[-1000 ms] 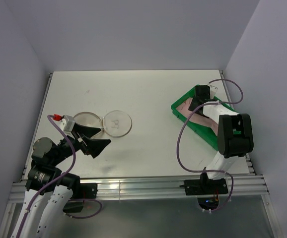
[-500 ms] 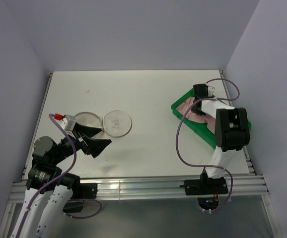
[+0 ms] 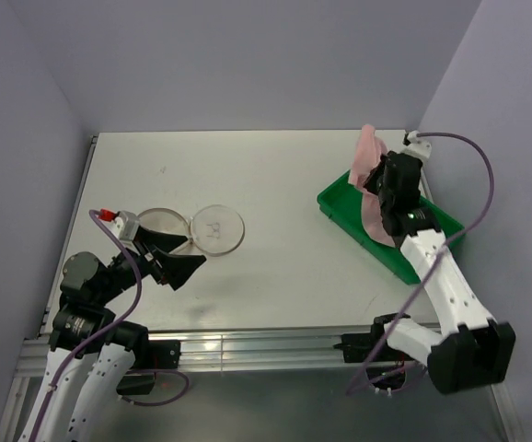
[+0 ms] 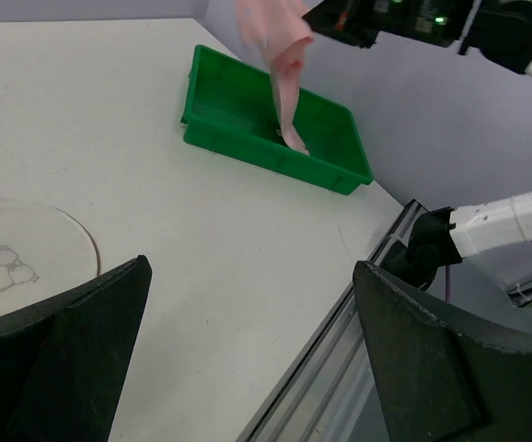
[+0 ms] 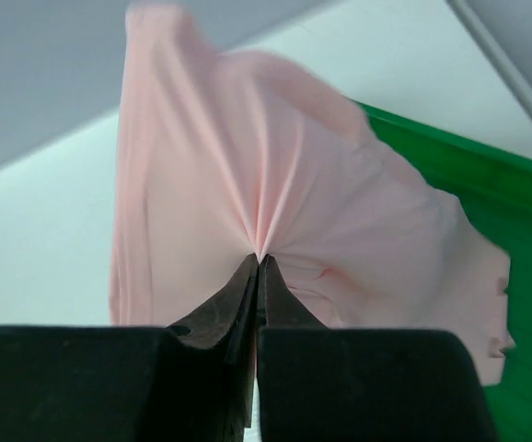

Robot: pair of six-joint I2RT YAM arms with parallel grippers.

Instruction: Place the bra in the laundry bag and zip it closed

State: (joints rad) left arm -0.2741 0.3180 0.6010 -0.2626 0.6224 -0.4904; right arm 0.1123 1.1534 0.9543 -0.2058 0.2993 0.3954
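Pink bra [image 3: 368, 161] hangs above the green tray [image 4: 257, 152], lower end dipping into it, pinched by our right gripper [image 5: 258, 267], fingers closed. Our left gripper [image 4: 250, 267] gapes wide, empty, near the bag [image 3: 215, 230].

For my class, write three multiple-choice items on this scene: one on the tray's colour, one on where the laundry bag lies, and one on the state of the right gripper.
1. What colour is the tray?
A. Blue. B. Red. C. Green.

2. Where is the laundry bag?
A. In the tray. B. Flat on the table, on its left side. C. Hanging in mid-air.

3. What is the state of the right gripper?
A. Shut on the bra. B. Open and empty. C. Shut on the laundry bag.

Key:
1 C: both the top view and the left wrist view show it green.
2 B: its two round discs lie side by side on the white surface, far from the tray.
3 A: the right wrist view shows its jaws pinched together on the pink fabric.
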